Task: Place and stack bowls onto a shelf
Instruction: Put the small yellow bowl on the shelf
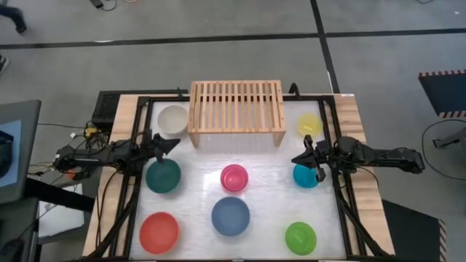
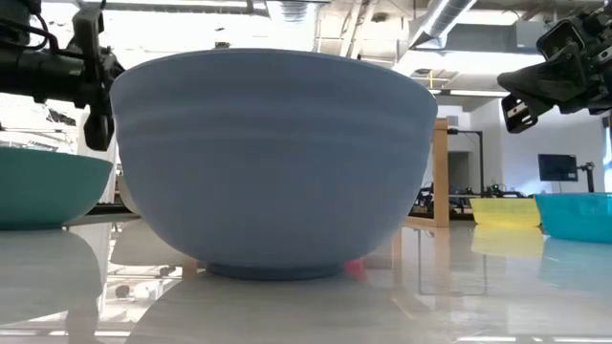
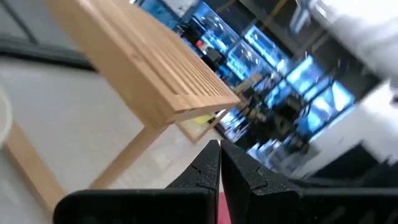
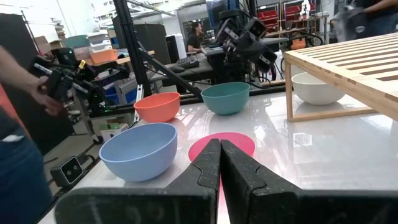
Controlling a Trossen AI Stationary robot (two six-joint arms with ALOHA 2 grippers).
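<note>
left gripper (image 1: 172,145) clenched, seemingly empty | right gripper (image 1: 303,157) clenched | shelf (image 1: 236,109) bare

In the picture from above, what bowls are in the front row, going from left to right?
Red bowl → blue bowl → green bowl.

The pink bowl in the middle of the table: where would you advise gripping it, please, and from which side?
Grip the pink bowl by its thin rim, coming straight down from above with one jaw inside and one outside. It sits upright and open, apart from its neighbours, and its round wall looks too wide to span. The right gripper, now shut, seems nearer, on its shelf side.
</note>
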